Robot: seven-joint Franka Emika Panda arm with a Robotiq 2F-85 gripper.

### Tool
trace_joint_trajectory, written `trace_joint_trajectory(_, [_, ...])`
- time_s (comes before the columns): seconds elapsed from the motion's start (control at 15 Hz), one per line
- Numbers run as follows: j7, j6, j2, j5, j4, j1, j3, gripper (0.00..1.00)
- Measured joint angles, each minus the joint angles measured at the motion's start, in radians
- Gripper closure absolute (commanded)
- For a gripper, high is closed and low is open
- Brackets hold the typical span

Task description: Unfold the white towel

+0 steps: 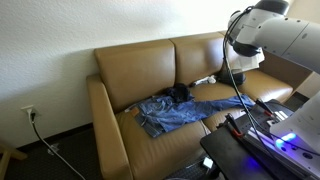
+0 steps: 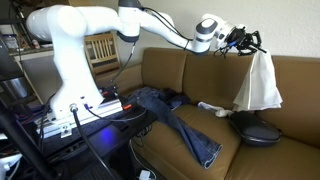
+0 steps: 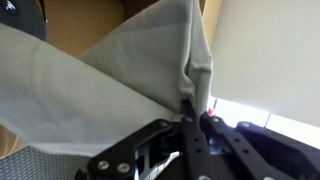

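Observation:
The white towel (image 2: 258,82) hangs in the air above the brown sofa, pinched at its top corner by my gripper (image 2: 243,40). It drapes down in a long fold, its lower edge just above a black round object (image 2: 257,130). In the wrist view the towel (image 3: 110,80) fills much of the left of the frame and its corner is clamped between my shut fingers (image 3: 192,108). In an exterior view the arm (image 1: 262,35) hides most of the towel and the gripper.
Blue jeans (image 2: 180,122) lie spread across the sofa seat (image 1: 160,115). A small white object (image 2: 208,106) lies behind them. The sofa backrest (image 2: 290,75) is right behind the towel. Electronics and cables (image 2: 75,115) stand in front of the sofa.

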Motion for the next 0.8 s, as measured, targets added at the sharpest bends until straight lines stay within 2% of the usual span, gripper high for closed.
trace_joint_trajectory(0.2, [0.001,0.000,-0.007,0.020,-0.073,0.079,-0.023,0.99])
trace_joint_trajectory(0.4, [0.001,0.005,-0.010,0.026,-0.159,0.148,-0.091,0.99])
trace_joint_trajectory(0.6, [-0.002,-0.011,-0.015,-0.005,-0.233,0.180,-0.154,0.99])
trace_joint_trajectory(0.67, [-0.004,-0.057,-0.022,-0.026,-0.230,0.186,-0.148,0.95])
trace_joint_trajectory(0.8, [-0.001,-0.070,-0.024,-0.028,-0.227,0.191,-0.136,0.99])
